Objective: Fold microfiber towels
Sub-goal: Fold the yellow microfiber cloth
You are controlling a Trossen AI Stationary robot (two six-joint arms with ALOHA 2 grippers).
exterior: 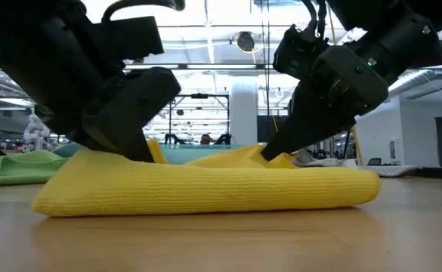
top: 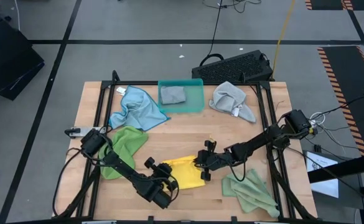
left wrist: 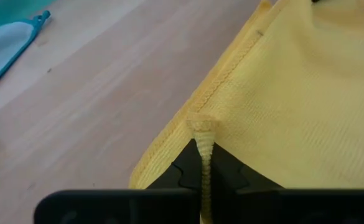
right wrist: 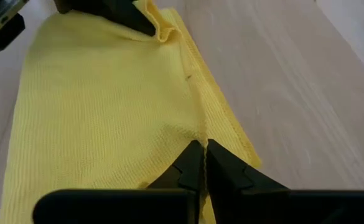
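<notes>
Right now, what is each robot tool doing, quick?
Left tool: shut, pinching the edge of the yellow towel.
Right tool: shut, pinching the same towel's opposite edge.

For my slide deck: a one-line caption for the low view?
Both grippers, left and right, pinch the folded yellow towel on the table.

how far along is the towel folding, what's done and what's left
Done: one grey towel sits in the teal tray, seemingly folded. In hand: the yellow towel lies doubled over on the table, the left gripper and right gripper each pinching an edge. Left: the light blue towel, the other grey towel and both green towels lie crumpled.
</notes>
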